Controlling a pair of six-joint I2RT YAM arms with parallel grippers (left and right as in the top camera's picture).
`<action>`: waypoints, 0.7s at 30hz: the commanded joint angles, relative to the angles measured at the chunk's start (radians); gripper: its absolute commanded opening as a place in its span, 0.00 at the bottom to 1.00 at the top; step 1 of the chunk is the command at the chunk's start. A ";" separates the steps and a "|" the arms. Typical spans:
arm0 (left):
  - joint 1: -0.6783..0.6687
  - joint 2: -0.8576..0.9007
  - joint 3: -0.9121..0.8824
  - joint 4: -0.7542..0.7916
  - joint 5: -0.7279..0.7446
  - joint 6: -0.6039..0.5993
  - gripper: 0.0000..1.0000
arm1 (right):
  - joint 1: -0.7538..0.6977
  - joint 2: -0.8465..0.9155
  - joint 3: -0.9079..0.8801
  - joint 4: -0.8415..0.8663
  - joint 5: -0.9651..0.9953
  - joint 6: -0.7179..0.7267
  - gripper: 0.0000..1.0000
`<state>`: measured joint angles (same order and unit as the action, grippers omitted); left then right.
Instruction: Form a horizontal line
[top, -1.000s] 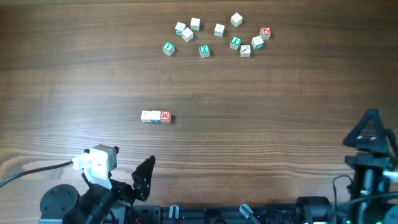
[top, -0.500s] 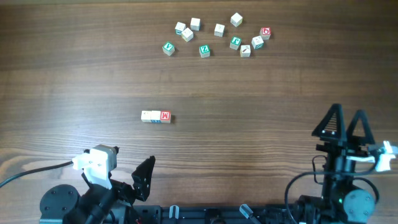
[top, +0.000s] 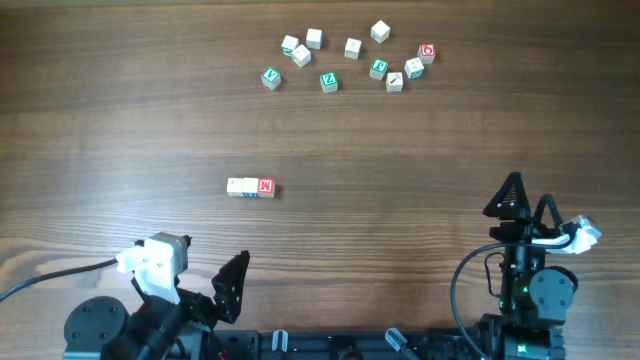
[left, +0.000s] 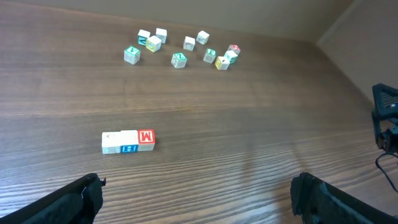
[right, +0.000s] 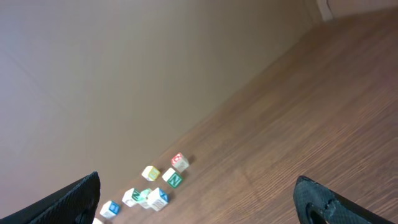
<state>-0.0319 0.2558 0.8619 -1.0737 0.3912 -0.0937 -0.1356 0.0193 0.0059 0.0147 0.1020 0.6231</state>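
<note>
Wooden table (top: 120, 120); cube row (left: 128, 141), leftmost marking illegible; left gripper (left: 199, 202), right gripper (right: 199, 199) cropped.

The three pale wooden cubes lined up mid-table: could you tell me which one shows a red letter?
The right-end cube in the overhead view, topped with a red M; the middle cube carries blue marks, the left cube only faint ones.

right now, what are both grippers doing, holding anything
Left gripper: open, jaws wide apart, holding nothing.
Right gripper: open, jaws wide apart, holding nothing.
</note>
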 joint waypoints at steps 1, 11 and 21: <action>-0.005 -0.007 0.008 0.002 0.009 0.011 1.00 | -0.005 -0.016 -0.001 -0.002 -0.028 -0.221 1.00; -0.005 -0.007 0.008 0.002 0.009 0.011 1.00 | -0.005 -0.016 -0.001 -0.014 -0.148 -0.478 1.00; -0.005 -0.007 0.008 0.002 0.009 0.011 1.00 | -0.006 -0.016 -0.001 -0.013 -0.148 -0.477 1.00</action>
<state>-0.0319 0.2558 0.8619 -1.0737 0.3912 -0.0937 -0.1356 0.0193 0.0059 -0.0006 -0.0261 0.1589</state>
